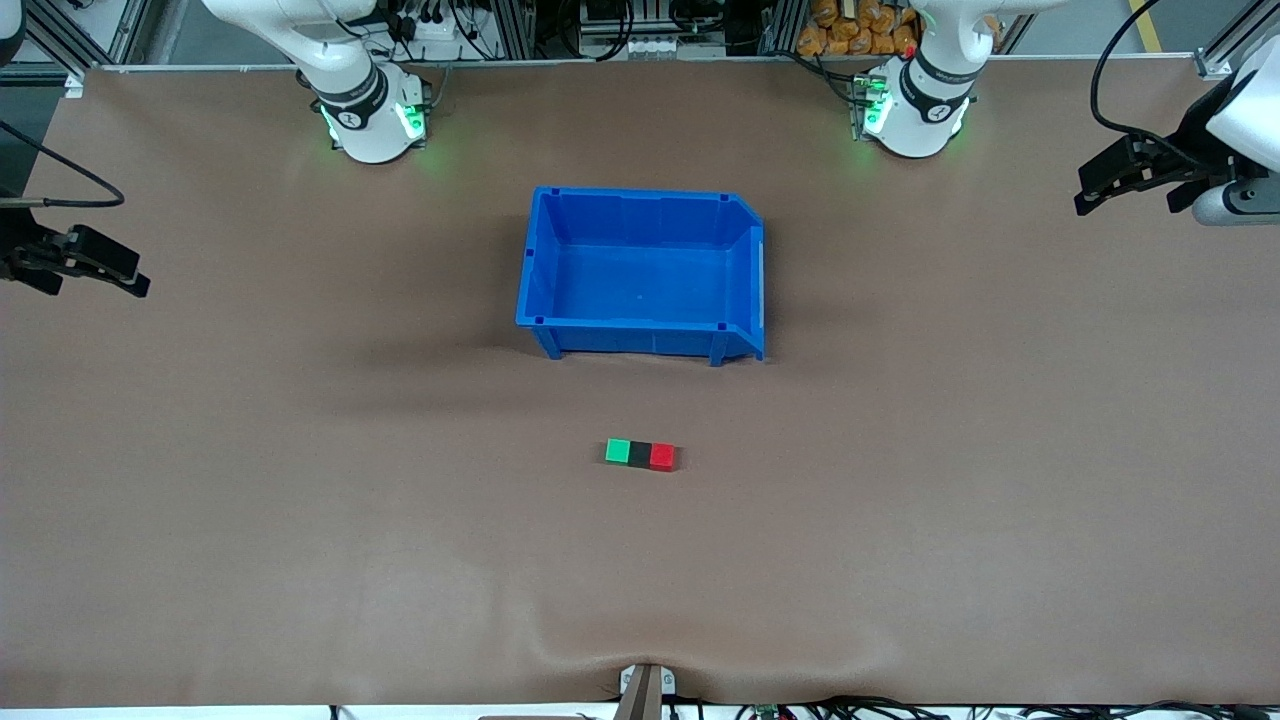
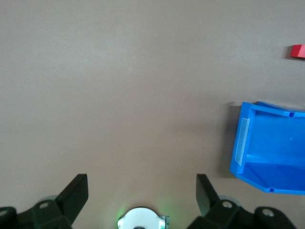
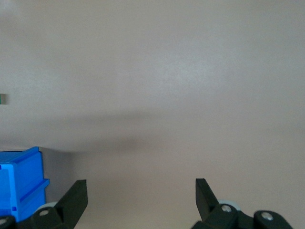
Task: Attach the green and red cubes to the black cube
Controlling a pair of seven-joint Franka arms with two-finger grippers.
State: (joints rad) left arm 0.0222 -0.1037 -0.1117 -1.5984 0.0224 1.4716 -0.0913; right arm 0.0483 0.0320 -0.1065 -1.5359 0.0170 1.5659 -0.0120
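The green cube (image 1: 618,451), the black cube (image 1: 640,453) and the red cube (image 1: 662,456) lie in one row on the table, touching, with the black one in the middle. My left gripper (image 1: 1085,195) is open and empty, up in the air over the left arm's end of the table. My right gripper (image 1: 135,275) is open and empty over the right arm's end. The left wrist view shows its open gripper (image 2: 142,191) and the red cube (image 2: 298,51). The right wrist view shows its open gripper (image 3: 141,191) and a sliver of the green cube (image 3: 2,98).
A blue bin (image 1: 640,195) stands empty in the middle of the table, farther from the front camera than the row of cubes. It also shows in the left wrist view (image 2: 271,152) and the right wrist view (image 3: 21,183). The brown mat (image 1: 300,500) has a ripple near its front edge.
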